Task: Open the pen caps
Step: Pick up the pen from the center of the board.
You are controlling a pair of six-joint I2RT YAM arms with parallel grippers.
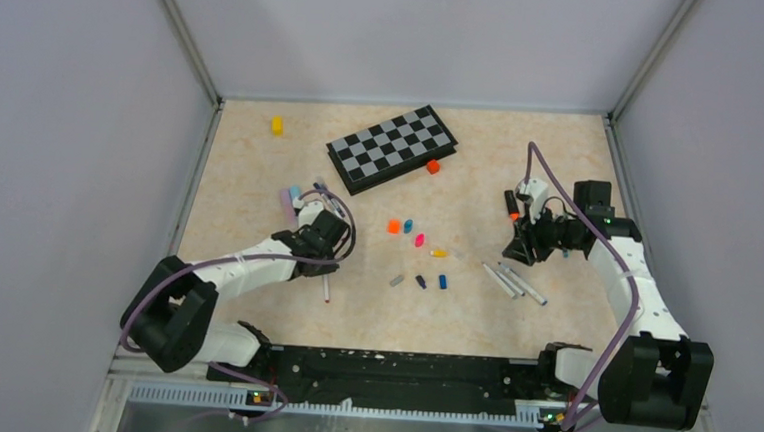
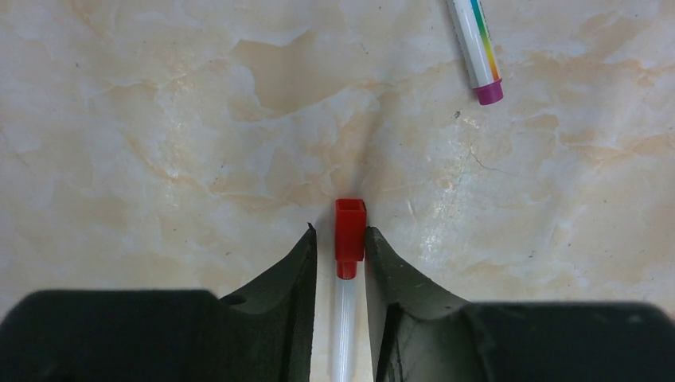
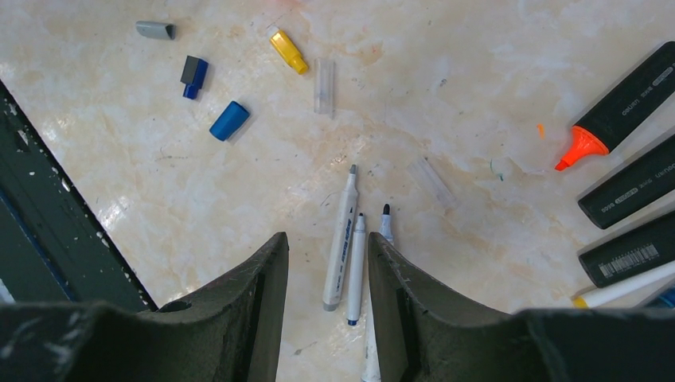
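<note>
Beige tabletop (image 1: 251,168), left gripper (image 2: 340,231) flanking red-capped pen (image 2: 347,302)

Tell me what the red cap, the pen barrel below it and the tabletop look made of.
Red cap: opaque moulded plastic, smooth, faint sheen, crisp square rim. Pen barrel: probably plastic too, whitish and slightly translucent. Tabletop: beige marble pattern with glossy highlights; likely laminate or printed sheet, though real stone can't be ruled out.

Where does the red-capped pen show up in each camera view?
Top external: red-capped pen lies left of centre, poking out toward the bases from the left hand.
Left wrist: bottom centre, between the hand's fingers.
Right wrist: not in it.
Shared landmark: the beige marbled table.
</note>
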